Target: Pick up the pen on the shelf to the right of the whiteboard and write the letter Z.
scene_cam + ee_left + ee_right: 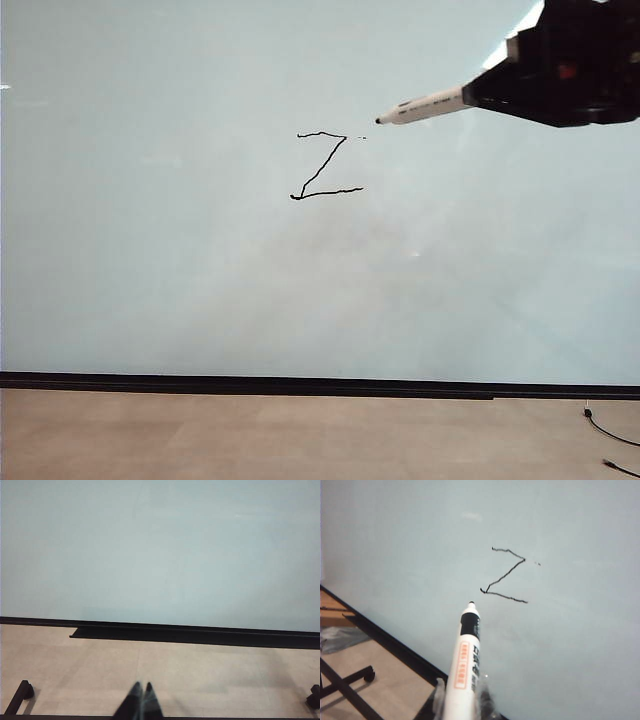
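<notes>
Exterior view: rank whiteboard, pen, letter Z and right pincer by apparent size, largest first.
1. whiteboard, fills most of the view.
2. right pincer, shut on the pen; its black bulk sits nearer the camera, so it looks inflated.
3-4. pen and letter Z: similar apparent size, too close to rank.

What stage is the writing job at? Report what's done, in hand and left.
Done: the letter Z stands complete on the whiteboard. In hand: the right gripper is shut on the pen, tip off the board, up and right of the Z. The left gripper is shut, well above the floor. Left: seemingly nothing to write.
</notes>
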